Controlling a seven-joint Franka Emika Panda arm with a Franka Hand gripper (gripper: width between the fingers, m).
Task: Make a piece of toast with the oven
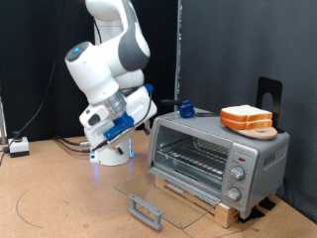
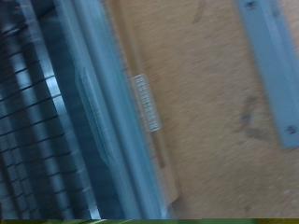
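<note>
Toast slices, square, pale-faced and orange-crusted (image 1: 247,117), sit stacked on a round wooden board (image 1: 260,130) atop the boxy silver toaster oven (image 1: 216,154). Its glass door (image 1: 149,195) lies open. They look light and crumbly, best pinched by the edges. Jaws wide open: holding nothing.

This is looking like a robotics lab, not a kitchen: black curtains (image 1: 40,50) are hanging behind a bare wooden table (image 1: 59,188), a white robot arm (image 1: 109,69) is standing bolted there, and cables (image 1: 69,145) are trailing across.
</note>
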